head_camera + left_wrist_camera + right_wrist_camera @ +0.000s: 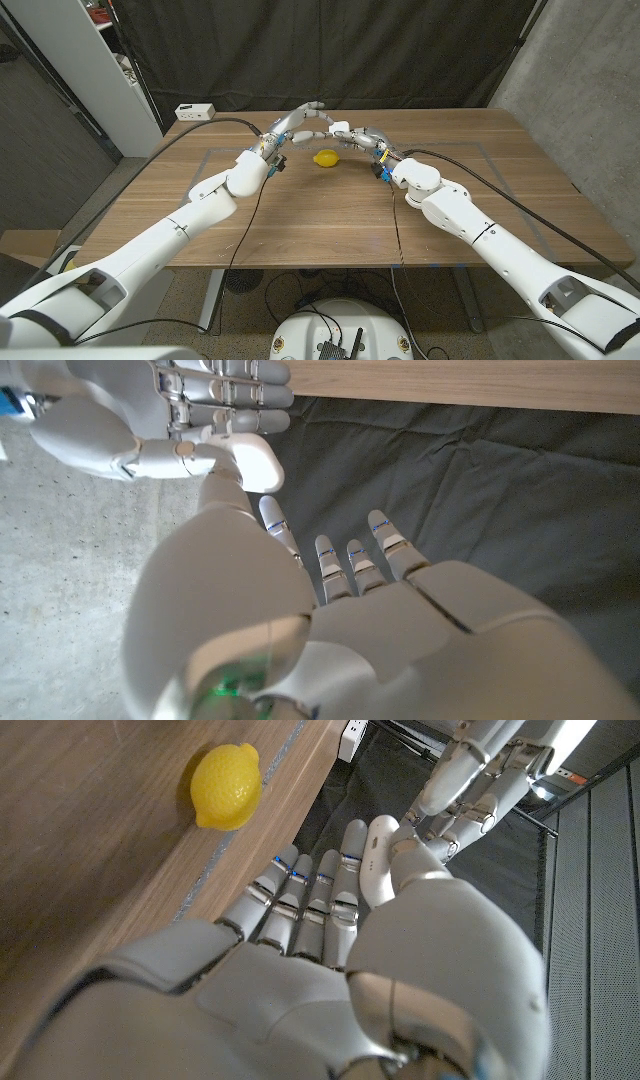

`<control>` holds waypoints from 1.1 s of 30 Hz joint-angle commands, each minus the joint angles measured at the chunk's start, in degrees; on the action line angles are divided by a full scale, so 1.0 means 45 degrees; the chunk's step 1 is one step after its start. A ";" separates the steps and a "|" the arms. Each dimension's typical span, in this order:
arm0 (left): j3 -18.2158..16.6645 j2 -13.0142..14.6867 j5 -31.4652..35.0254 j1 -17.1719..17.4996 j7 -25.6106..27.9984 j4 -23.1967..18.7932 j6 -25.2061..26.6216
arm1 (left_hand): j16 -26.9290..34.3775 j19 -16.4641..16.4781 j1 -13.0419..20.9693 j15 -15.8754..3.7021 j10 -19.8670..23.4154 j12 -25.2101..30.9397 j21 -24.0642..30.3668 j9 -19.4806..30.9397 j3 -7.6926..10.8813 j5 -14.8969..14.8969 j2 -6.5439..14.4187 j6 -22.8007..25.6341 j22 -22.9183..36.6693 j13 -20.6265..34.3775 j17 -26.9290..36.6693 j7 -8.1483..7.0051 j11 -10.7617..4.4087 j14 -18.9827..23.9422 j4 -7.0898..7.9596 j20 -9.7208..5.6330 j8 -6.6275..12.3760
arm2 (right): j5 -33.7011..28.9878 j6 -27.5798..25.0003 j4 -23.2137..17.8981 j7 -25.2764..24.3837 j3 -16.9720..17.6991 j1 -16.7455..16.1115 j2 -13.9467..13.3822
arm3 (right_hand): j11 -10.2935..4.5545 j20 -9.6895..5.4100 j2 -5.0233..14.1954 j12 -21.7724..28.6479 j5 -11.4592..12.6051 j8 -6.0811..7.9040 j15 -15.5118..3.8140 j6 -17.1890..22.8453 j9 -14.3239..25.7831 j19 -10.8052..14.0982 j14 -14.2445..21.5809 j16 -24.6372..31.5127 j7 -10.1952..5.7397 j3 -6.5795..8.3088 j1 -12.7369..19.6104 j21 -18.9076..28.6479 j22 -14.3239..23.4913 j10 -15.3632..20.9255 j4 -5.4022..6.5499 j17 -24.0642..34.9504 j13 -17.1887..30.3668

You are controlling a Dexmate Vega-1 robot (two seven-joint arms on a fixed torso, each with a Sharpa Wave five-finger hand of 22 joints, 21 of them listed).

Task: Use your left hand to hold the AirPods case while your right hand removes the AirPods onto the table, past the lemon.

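1. The AirPods case is up in the air beyond the lemon, with both hands meeting on it
2. Left hand pinches it between thumb and fingers; right hand has its thumb pressed on it (whether it truly grips, I cannot tell)
3. Judged light, rigid, glossy and slippery: brace the body, work at the lid

The lemon is lying on the table, just before the left hand and right hand meeting behind it.
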 commanded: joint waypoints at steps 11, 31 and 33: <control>-0.1199 -0.0117 -0.4899 0.0107 -0.2487 0.1235 -0.1420 | -0.0124 -0.0284 -0.0621 0.0379 -0.0568 -0.0139 -0.0090 -0.0492 -0.0910 0.0088 -0.0409 -0.0845 0.0016 0.0134 0.0055 0.0687 0.0469 -0.0576 0.0358 0.0279 -0.0876 | -0.0740 0.2969 0.1822 -0.0293 0.0091 -0.0187 0.1143 | -0.0414 -0.0206 0.0201 0.0176 0.0047 0.0211 -0.1853 0.0911 0.0501 -0.0060 0.0141 0.0174 -0.0799 -0.0205 0.0592 -0.0060 0.0058 0.0310 0.0010 0.0144 0.0108; -0.1126 -0.0275 -0.7420 -0.0250 -0.4208 0.1473 -0.0185 | 0.0035 -0.0439 -0.0221 0.0693 -0.0568 0.0003 -0.0043 -0.0643 -0.1199 0.0438 0.0036 0.0925 0.0022 0.0202 0.0051 0.2187 0.0845 -0.0735 0.0372 0.0425 -0.0452 | -0.1944 0.6146 0.3737 0.0387 -0.0123 0.0149 0.1858 | -0.1063 -0.0514 0.0196 0.0208 0.0121 0.0024 -0.2243 0.0968 0.0419 -0.0442 0.0001 0.0364 -0.1437 -0.0674 0.0830 -0.0129 0.0057 0.0406 0.0146 0.0389 0.0292; -0.1108 -0.0367 -0.7543 -0.0263 -0.4267 0.1551 -0.0282 | 0.0058 -0.0433 -0.0191 0.0677 -0.0504 0.0034 -0.0038 -0.0629 -0.1207 0.0448 0.0077 0.1074 0.0023 0.0205 0.0050 0.2175 0.0781 -0.0666 0.0372 0.0423 -0.0400 | -0.2070 0.6299 0.3818 0.0303 -0.0127 0.0146 0.1928 | -0.1118 -0.0532 0.0193 0.0211 0.0126 0.0003 -0.2248 0.0966 0.0406 -0.0460 -0.0013 0.0377 -0.1548 -0.0715 0.0845 -0.0128 0.0057 0.0416 0.0154 0.0407 0.0307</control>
